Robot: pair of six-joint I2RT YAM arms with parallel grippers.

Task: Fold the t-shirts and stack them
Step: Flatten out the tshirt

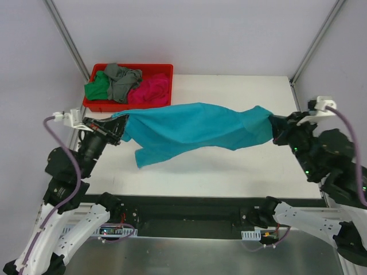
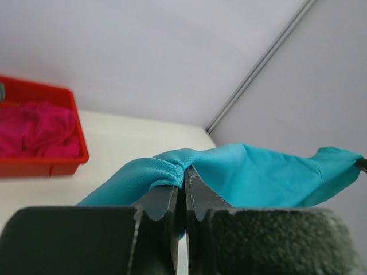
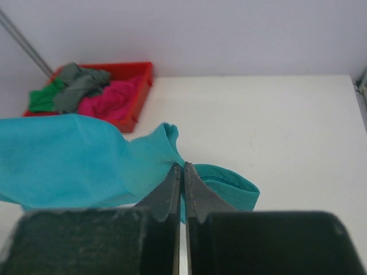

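A teal cloth t-shirt hangs stretched above the white worktop, its ends pinched by the left gripper and the right gripper. At the far left corner, a red plastic bin holds a green t-shirt, a grey t-shirt and a magenta-pink t-shirt.

Plain teal t-shirt across the middle, one solid colour, no print. Far left, a bright red bin with a green shirt, a grey shirt and a magenta-pink shirt, all plain. White table.
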